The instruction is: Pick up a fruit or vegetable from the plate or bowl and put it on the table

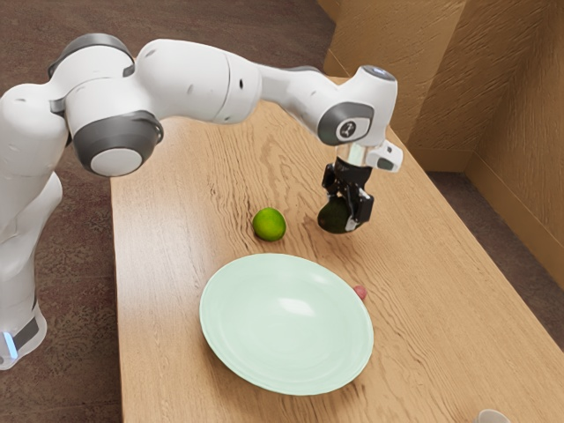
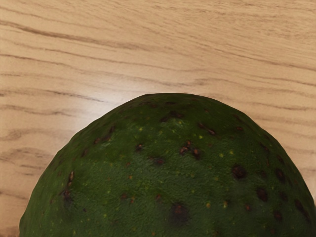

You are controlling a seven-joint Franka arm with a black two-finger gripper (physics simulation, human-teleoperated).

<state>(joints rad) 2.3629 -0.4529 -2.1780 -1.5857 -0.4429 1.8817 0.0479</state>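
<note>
My gripper [image 1: 345,211] is over the table's far part, beyond the plate, pointing down and shut on a dark green avocado [image 1: 333,217]. In the wrist view the avocado [image 2: 170,173] looms large and close beneath the hand, its skin speckled brown, with wood grain behind it. Whether its underside touches the table [image 1: 405,273] cannot be told. A wide pale green plate [image 1: 282,344] lies nearer the exterior view's lower edge. On the wood between the plate and the arm's side is a bright green lime [image 1: 269,224].
A small reddish round thing [image 1: 359,292] lies by the plate's rim, partly hidden by it. Part of a white cup-like object [image 1: 492,416] shows at the exterior view's lower right. Textured brown walls [image 1: 520,132] stand beyond the table's edge.
</note>
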